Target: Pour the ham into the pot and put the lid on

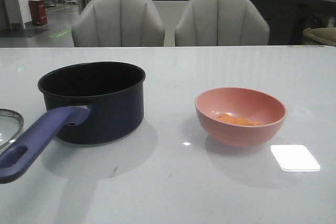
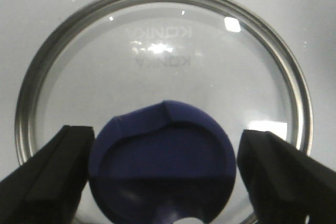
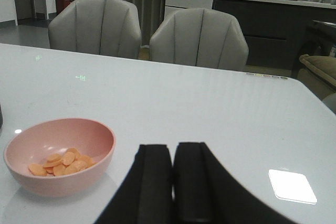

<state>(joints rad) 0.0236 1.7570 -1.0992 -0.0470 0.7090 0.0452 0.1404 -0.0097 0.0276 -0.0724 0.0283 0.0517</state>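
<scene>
The dark navy pot (image 1: 92, 100) stands on the table's left half, its purple-blue handle (image 1: 37, 142) pointing toward the near left. The glass lid (image 2: 157, 61) lies flat on the table; only its rim (image 1: 8, 124) shows at the front view's left edge. My left gripper (image 2: 168, 145) is open, one finger on each side of the lid's dark blue knob (image 2: 161, 163), with small gaps to it. The pink bowl (image 1: 240, 116) right of the pot holds the orange ham (image 1: 239, 120) pieces (image 3: 60, 162). My right gripper (image 3: 172, 153) is shut and empty, beside the bowl (image 3: 58, 163).
Two grey chairs (image 1: 118, 22) (image 1: 220, 22) stand behind the table's far edge. A bright square reflection (image 1: 295, 157) lies on the white tabletop near the bowl. Neither arm shows in the front view.
</scene>
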